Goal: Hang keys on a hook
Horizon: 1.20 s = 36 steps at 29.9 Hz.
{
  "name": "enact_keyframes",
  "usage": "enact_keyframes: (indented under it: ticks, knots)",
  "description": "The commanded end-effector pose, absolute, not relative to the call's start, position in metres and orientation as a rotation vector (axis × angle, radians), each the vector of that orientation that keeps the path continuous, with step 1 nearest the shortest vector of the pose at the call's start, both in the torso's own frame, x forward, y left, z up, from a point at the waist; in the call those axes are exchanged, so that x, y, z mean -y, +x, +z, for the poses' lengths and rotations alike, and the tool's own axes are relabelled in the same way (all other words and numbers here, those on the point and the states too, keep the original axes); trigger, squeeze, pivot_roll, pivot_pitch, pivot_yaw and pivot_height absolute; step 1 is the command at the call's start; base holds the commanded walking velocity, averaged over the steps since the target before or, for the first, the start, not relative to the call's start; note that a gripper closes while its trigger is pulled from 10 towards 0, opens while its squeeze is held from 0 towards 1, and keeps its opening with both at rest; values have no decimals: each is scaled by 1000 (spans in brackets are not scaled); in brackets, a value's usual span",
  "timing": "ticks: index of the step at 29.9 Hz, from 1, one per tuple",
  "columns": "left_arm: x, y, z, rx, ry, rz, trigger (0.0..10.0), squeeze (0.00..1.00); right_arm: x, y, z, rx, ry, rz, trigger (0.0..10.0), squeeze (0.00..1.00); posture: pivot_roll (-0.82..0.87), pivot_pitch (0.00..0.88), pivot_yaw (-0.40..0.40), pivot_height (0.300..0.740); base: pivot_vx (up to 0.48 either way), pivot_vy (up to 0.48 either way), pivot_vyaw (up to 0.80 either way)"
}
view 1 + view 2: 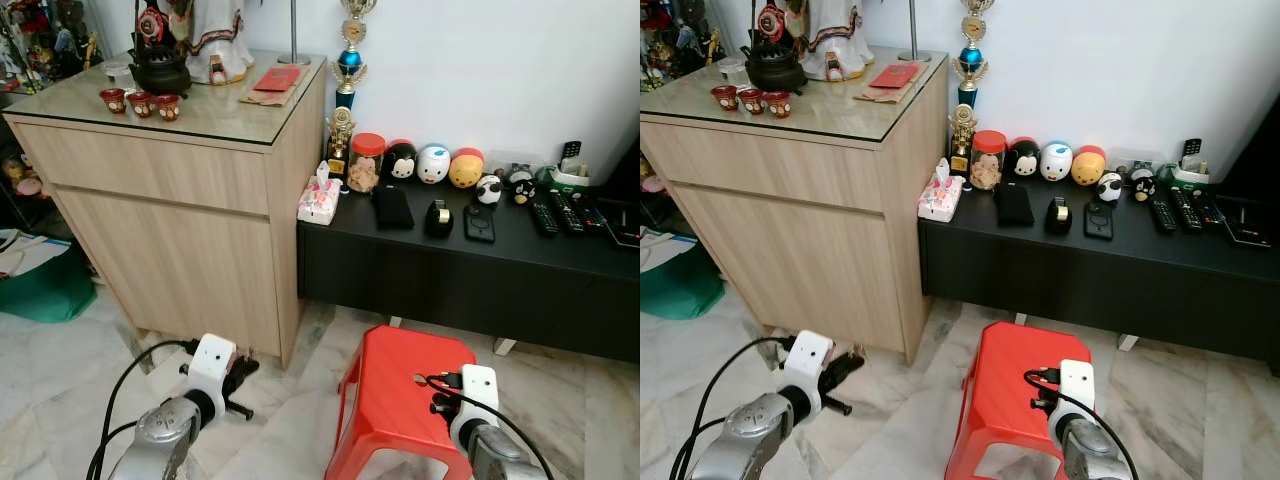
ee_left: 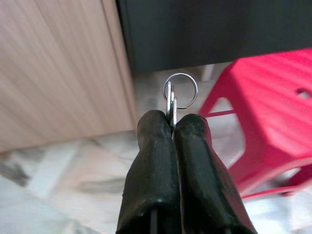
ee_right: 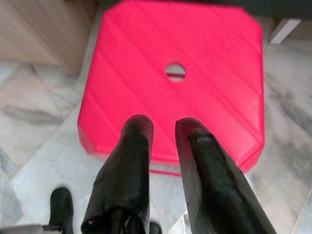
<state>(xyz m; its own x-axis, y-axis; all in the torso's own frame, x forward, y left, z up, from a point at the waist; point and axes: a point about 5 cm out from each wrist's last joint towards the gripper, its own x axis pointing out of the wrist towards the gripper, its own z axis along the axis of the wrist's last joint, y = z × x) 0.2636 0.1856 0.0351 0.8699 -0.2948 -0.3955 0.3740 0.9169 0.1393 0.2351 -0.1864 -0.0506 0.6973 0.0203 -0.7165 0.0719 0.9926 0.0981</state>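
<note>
Left eye view: the left pincer (image 1: pixel 238 375) hangs low over the marble floor (image 1: pixel 60 370), near the bottom front corner of the wooden cabinet (image 1: pixel 170 220); no hook can be made out, so the step in hand is likely finding one.
Right eye view: the right pincer (image 1: pixel 1040 392) idles above the red stool (image 1: pixel 1015 385), which stands before the front edge of the black surface (image 1: pixel 1090 275).
Left wrist view: the fingers (image 2: pixel 156 161) are pressed together on the keys (image 2: pixel 170 105), the ring (image 2: pixel 181 90) standing free beyond the tips.
Right wrist view: fingers narrowly apart, holding nothing.
Advice: keep the pinch firm, keep the ring exposed, present its opening squarely to the hook.
</note>
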Motion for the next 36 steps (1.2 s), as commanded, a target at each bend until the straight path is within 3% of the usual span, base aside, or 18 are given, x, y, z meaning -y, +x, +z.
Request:
enact_keyframes:
  ticks: [1,6,13,24,29,33,36]
  knots:
    - [-187,262,28,-399,286,-334,10000,0,189,229,-55,-819,110,-39,10000,0,6,0,-74,740,0,0,0]
    - [-194,258,15,-436,336,-253,10000,0,191,218,-63,-848,101,-53,10000,0,-1,0,-76,740,0,0,0]
    - [-196,252,3,-431,610,-255,10000,0,197,201,-72,-898,84,-81,10000,0,0,0,-77,740,0,0,0]
    - [-191,250,-7,-406,671,-278,10000,0,200,198,-74,-898,82,-98,10000,0,0,0,-79,740,0,0,0]
    - [-197,248,-15,-444,627,-204,10000,0,201,191,-78,-929,66,-118,10000,0,0,0,-81,740,0,0,0]
    - [-212,232,-37,-616,302,21,10000,0,207,175,-85,-981,93,-172,10000,0,-14,0,-76,740,0,0,0]
    - [-220,218,-50,-701,194,107,10000,0,214,163,-89,-1015,93,-195,10000,0,-20,0,-77,740,0,0,0]
